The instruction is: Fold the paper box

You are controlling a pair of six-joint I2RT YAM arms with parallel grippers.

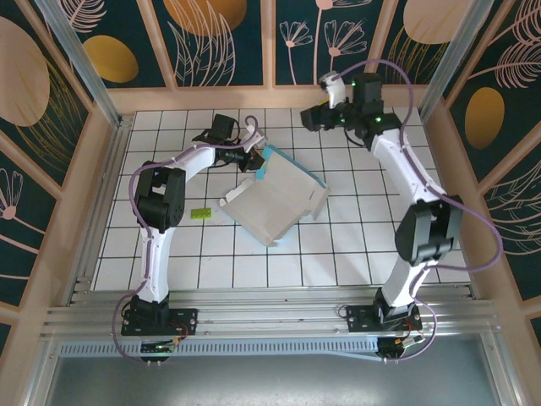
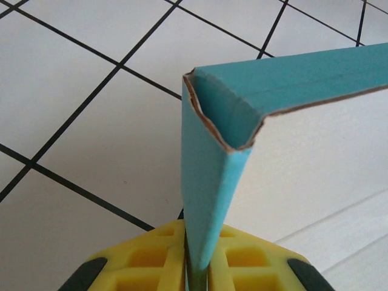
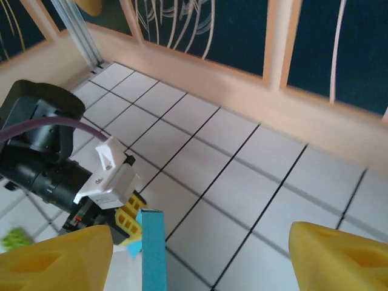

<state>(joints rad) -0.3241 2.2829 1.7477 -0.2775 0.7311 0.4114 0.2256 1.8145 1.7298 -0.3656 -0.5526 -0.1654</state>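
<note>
From above, the paper box lies mid-desk as a shallow tray, white inside up. Its far-left corner is at the left fingers, the right fingers are well apart toward the back, and a lime-green block sits just left of it. The left wrist view has the left fingers pinched narrow on an upright teal corner flap of the paper box. The right wrist view has the right fingers spread wide over the desk, the paper box's teal flap edge standing near one of them.

You had: box teal one face, white the other | table white tiles, black grid | block lime-green | left fingers yellow | walls dark teal, gold-and-pink leaf print | cables purple
</note>
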